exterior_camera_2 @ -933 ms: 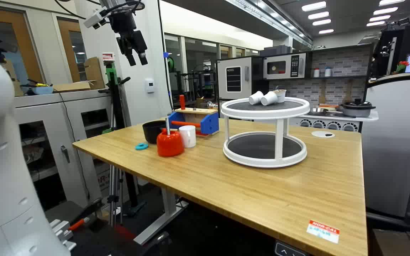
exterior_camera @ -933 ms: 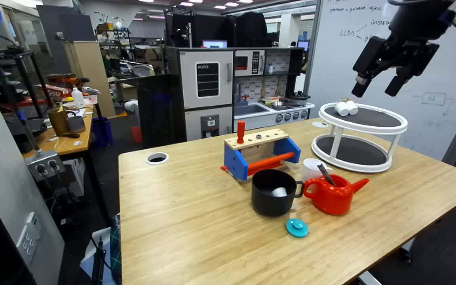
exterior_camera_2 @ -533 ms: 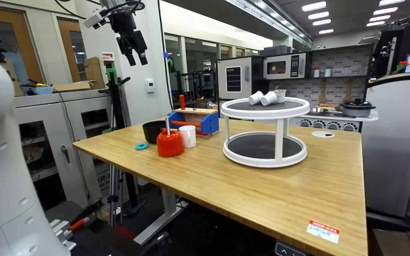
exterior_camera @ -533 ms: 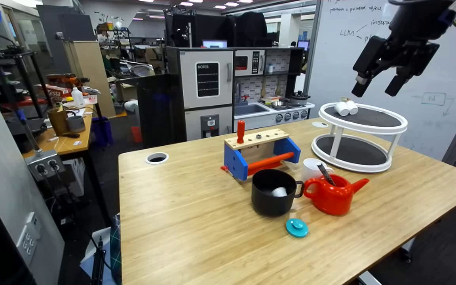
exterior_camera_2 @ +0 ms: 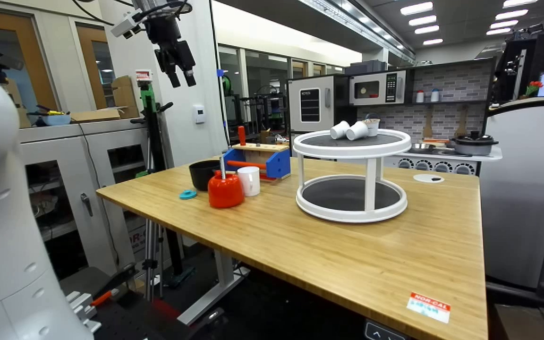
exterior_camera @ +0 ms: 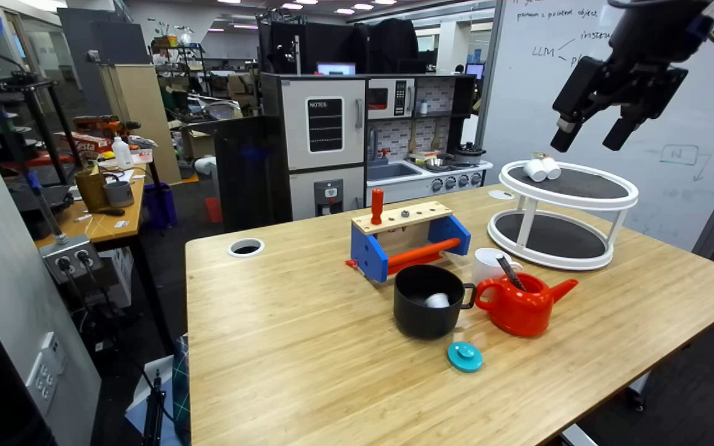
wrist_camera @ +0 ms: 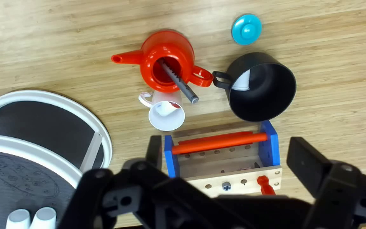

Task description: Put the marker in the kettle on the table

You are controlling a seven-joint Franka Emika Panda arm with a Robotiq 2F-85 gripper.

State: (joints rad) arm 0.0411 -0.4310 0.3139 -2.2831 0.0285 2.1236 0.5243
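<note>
Evidently light, stiff and best pinched by its jutting end, the grey marker (wrist_camera: 179, 81) leans in the red kettle (wrist_camera: 170, 47), nearer the pale, wood-grained table's (exterior_camera: 307, 353) robot-side edge, while the gripper (exterior_camera: 588, 140) hangs high, jaws apart and empty, and a play kitchen (exterior_camera: 351, 158) stands past the far edge.

Holds the hand (exterior_camera: 588, 144) high, aimed downward with a lean, in both exterior views. Has two black fingers (wrist_camera: 310, 168) set well apart, with a gap between the tips. Stands, in an exterior view, as a thick white arm (exterior_camera_2: 10, 212) at the left edge, partly cut off. Carries the hand below a silver wrist (exterior_camera_2: 146, 5) near the top.
</note>
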